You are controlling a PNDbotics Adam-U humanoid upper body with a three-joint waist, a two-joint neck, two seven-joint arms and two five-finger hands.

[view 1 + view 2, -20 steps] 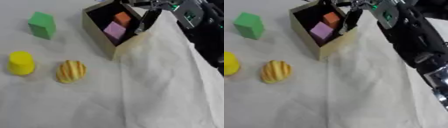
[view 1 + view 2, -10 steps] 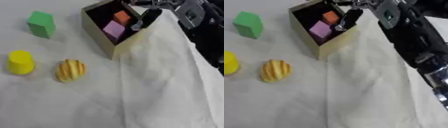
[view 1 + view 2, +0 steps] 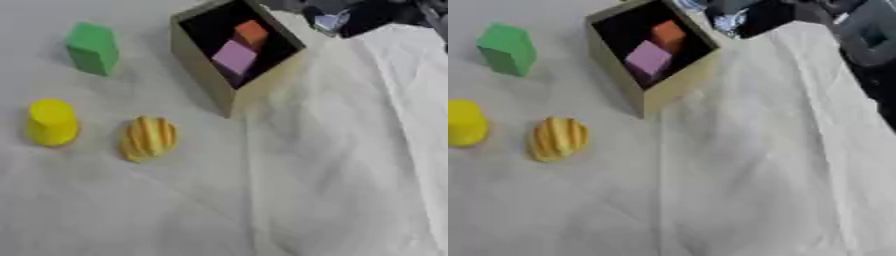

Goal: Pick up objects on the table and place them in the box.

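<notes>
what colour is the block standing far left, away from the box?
Green. The block stands alone on the white cloth, left of the box; the left eye view shows it best.

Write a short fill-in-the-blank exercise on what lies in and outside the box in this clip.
1. Inside the tan cardboard box lie an orange block and a ____ block.
2. The object farthest left near the top is a ____ block.
3. Beside the ribbed yellow-orange object stands a yellow ____.

Missing words: purple; green; cup

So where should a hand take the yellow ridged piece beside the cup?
Probably across the middle of the ridged piece, coming from above: it lies flat on the cloth, narrower across than along. The yellow cup stands apart on its left, leaving room there.
</notes>
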